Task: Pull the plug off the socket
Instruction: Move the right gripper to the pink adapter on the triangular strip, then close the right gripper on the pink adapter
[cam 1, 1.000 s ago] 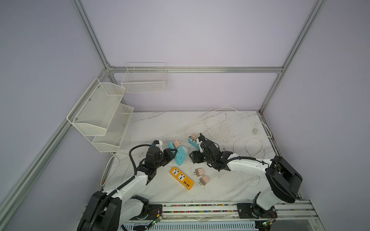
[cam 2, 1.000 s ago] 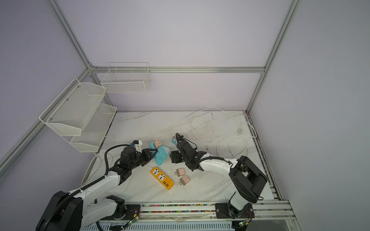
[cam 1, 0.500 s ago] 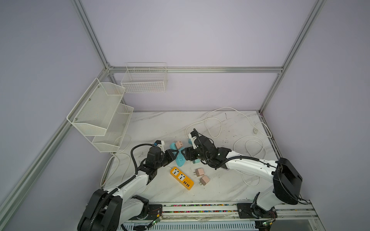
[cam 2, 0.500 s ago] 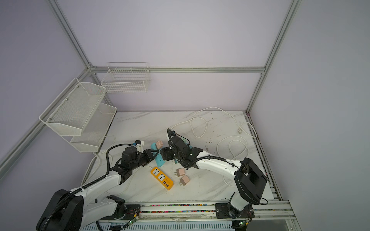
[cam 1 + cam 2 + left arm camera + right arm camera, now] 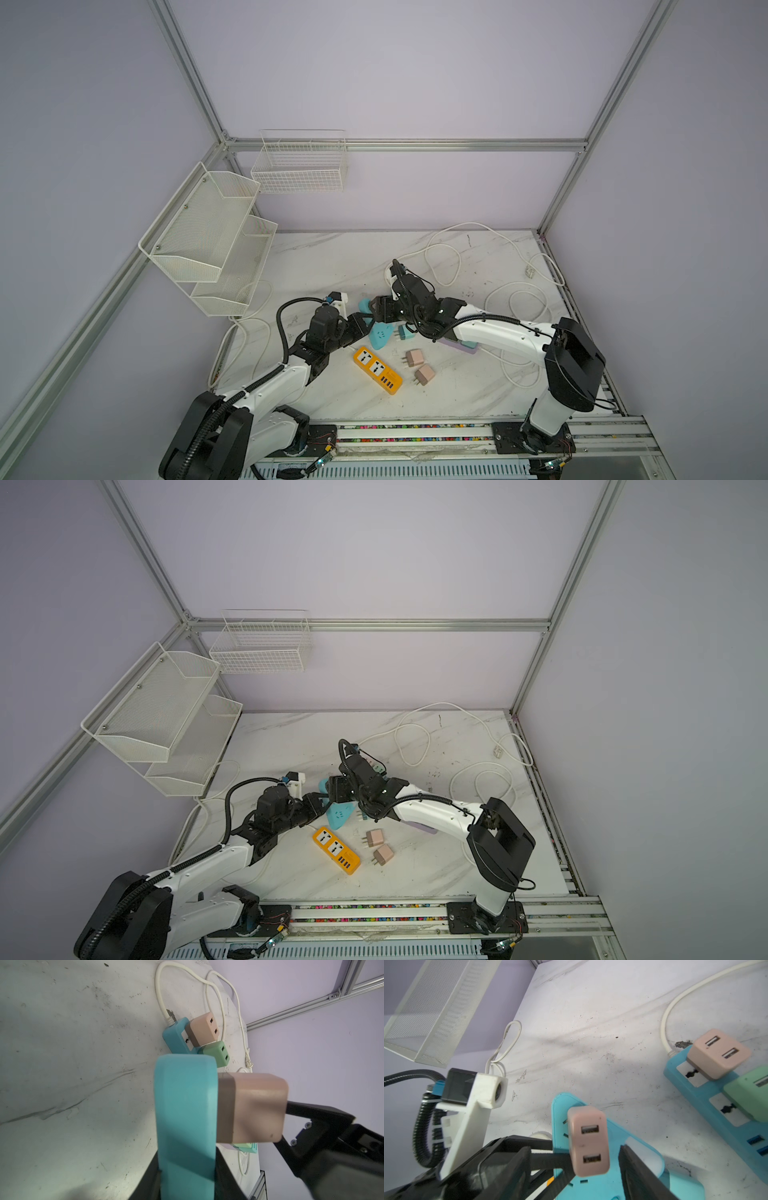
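Observation:
The socket (image 5: 636, 1164) is a teal triangular block; its face carries a pink plug (image 5: 588, 1140) with two USB ports. My left gripper (image 5: 187, 1178) is shut on the socket's body (image 5: 185, 1126), holding it on edge over the table; in both top views it sits left of centre (image 5: 360, 326) (image 5: 319, 806). My right gripper (image 5: 581, 1169) stands open astride the plug (image 5: 251, 1107), one finger (image 5: 639, 1174) close beside it, apart from it. In both top views the right gripper (image 5: 380, 309) (image 5: 336, 789) covers the plug.
A blue power strip (image 5: 708, 1093) carrying a pink and a green plug lies just beyond. An orange strip (image 5: 377, 370), two loose pink plugs (image 5: 413, 357) and a small teal plug (image 5: 404, 332) lie nearer the front. White cables (image 5: 511, 299) loop at right. Wire shelves (image 5: 208, 237) hang at left.
My right gripper has swung left from the blue strip to the held socket and now straddles the pink plug, its jaws narrowing. The left gripper has kept its hold and place.

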Robot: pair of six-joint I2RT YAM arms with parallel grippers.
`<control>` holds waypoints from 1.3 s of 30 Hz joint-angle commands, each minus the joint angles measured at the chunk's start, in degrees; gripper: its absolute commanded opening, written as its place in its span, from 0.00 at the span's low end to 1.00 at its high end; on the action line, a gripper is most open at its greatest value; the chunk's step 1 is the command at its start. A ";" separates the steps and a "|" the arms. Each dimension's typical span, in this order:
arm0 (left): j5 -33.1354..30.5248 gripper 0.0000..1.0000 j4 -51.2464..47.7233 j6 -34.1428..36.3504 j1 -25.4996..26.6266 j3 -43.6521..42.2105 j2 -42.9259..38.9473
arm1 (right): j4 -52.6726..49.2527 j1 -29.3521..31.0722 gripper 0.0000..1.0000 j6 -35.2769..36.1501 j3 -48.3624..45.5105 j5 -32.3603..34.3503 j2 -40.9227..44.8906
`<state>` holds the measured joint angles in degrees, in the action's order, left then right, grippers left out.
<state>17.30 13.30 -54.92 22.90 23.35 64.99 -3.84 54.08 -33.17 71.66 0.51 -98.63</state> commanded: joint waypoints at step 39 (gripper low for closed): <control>2.50 0.00 4.69 2.88 1.01 4.44 -0.66 | 8.95 -1.72 0.18 6.19 -5.25 -5.87 2.07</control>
<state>18.87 14.41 -53.32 23.83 23.42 65.67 1.96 52.60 -27.57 67.29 -5.23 -99.63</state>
